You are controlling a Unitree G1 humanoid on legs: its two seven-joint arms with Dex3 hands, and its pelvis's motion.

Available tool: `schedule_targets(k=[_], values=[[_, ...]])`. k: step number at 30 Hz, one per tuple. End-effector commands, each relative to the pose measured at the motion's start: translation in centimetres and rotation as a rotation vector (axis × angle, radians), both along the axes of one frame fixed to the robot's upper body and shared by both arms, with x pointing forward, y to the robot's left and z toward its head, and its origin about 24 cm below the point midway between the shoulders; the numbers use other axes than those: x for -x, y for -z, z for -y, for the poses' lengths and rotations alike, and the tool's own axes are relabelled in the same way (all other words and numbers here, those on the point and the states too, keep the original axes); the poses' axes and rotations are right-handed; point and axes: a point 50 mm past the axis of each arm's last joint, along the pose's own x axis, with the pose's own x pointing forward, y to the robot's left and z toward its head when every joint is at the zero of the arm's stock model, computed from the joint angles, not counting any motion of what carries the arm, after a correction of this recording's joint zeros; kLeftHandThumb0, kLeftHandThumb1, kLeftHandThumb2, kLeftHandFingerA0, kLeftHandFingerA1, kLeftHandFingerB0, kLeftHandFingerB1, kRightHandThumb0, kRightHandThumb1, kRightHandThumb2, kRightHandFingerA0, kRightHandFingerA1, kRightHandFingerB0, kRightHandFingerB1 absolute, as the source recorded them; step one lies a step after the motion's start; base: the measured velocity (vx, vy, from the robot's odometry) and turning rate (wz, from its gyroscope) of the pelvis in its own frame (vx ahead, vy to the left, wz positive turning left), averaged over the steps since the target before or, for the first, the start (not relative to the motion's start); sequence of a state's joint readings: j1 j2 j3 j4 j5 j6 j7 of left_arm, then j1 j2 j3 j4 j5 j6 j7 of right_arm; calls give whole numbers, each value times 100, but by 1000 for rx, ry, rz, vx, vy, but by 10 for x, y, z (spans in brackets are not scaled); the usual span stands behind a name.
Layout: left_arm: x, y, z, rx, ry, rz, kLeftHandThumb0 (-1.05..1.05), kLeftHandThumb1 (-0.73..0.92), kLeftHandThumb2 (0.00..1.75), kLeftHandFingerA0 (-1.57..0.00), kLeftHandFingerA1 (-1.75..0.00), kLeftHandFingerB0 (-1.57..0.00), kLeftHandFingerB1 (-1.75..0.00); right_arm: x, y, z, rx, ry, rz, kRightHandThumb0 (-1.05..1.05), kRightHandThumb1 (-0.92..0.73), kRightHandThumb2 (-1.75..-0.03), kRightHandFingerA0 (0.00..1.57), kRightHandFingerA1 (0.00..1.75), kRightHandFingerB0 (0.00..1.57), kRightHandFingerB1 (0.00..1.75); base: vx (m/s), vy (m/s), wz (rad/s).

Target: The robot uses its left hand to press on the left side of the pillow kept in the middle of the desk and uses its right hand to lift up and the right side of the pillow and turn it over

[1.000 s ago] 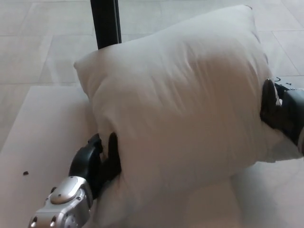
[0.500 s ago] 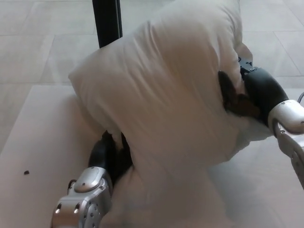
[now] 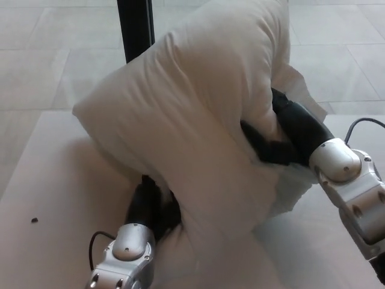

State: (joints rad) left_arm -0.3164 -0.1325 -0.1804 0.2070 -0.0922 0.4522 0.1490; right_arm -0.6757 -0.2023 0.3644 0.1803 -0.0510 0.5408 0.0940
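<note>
The white pillow (image 3: 198, 126) stands tipped up on the pale desk (image 3: 48, 180), its right side raised high and folded over toward the left. My left hand (image 3: 150, 205) presses into the pillow's lower left edge, fingers buried in the fabric. My right hand (image 3: 274, 141) is dug into the pillow's raised right side, pushing it up and leftward; its fingertips are hidden in the folds.
A black vertical post (image 3: 135, 27) stands behind the pillow at the desk's far edge. Tiled floor (image 3: 54, 66) lies beyond the desk. A small dark speck (image 3: 34, 220) sits on the desk at the left. A black cable (image 3: 361, 123) loops by my right wrist.
My right hand has swung the pillow's right side up and leftward, from already raised to folding over. My left hand has slid slightly right, still pressing the left edge.
</note>
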Motion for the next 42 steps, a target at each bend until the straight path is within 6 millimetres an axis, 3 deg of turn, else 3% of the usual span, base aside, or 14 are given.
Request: schedule_targets(k=[1, 2, 10, 11, 12, 19, 20, 24, 31, 32, 33, 37, 41, 42], values=[[46, 42, 74, -60, 305, -147, -86, 92, 68, -8, -42, 0, 0, 54, 68, -111, 20, -479, -267, -87, -68, -62, 17, 70, 20, 47, 0, 0, 0], [51, 45, 78, -50, 309, -142, -97, 79, 112, -6, -38, 0, -4, 60, 74, -119, 23, -507, -278, -90, -52, -80, 14, 65, 18, 52, 0, 0, 0], [59, 58, 91, 175, 249, -215, -105, 71, 104, -6, -42, 0, -6, 97, 94, -152, 121, -690, -329, -76, -61, -59, 17, 66, 20, 51, 0, 0, 0], [61, 59, 90, 135, 254, -203, -85, 82, 65, -7, -50, 0, 0, 99, 96, -152, 125, -703, -333, -74, -59, -59, 21, 66, 23, 52, 0, 0, 0], [63, 61, 89, 104, 267, -195, -105, 74, 105, -13, -47, 0, 0, 101, 98, -152, 135, -728, -334, -70, -57, -58, 21, 64, 27, 52, 0, 0, 0], [63, 63, 91, 98, 298, -197, -90, 62, 95, -5, -42, 0, 0, 102, 102, -155, 217, -824, -343, -76, -57, -58, 22, 61, 39, 51, 0, 0, 0], [63, 63, 91, 98, 296, -197, -83, 78, 64, -7, -45, 0, 0, 102, 102, -155, 218, -825, -345, -75, -57, -58, 20, 61, 38, 52, 0, 0, 0], [63, 63, 96, 141, 278, -190, -98, 65, 101, -12, -48, 0, -5, 103, 101, -157, 267, -859, -361, -78, -56, -58, 29, 73, 43, 52, 0, 0, 0], [66, 64, 99, 147, 260, -194, -87, 62, 94, -5, -43, 0, 0, 106, 103, -158, 313, -927, -453, -74, -56, -57, 18, 65, 48, 51, 0, 0, 0], [66, 66, 99, 150, 252, -204, -89, 63, 94, -4, -42, 0, 0, 106, 102, -158, 323, -935, -449, -82, -47, -87, 18, 63, 47, 60, 0, 0, 0], [69, 68, 99, 145, 251, -212, -99, 67, 101, -12, -45, 0, -4, 108, 104, -158, 310, -941, -476, -72, -57, -58, 20, 66, 45, 52, 0, 0, 0], [70, 68, 98, 137, 246, -193, -89, 63, 96, -3, -42, 0, 0, 105, 103, -156, 265, -895, -506, -72, -57, -58, 25, 70, 43, 52, 0, 0, 0], [62, 64, 97, 156, 242, -185, -105, 71, 105, -12, -50, 0, -1, 93, 95, -144, 126, -766, -440, -72, -56, -64, 80, 164, 39, 53, 0, 0, 0], [57, 59, 97, 169, 217, -182, -105, 70, 104, -12, -52, 0, -1, 86, 87, -138, 50, -699, -395, -70, -46, -93, 118, 142, 29, 60, 0, 0, 0]])
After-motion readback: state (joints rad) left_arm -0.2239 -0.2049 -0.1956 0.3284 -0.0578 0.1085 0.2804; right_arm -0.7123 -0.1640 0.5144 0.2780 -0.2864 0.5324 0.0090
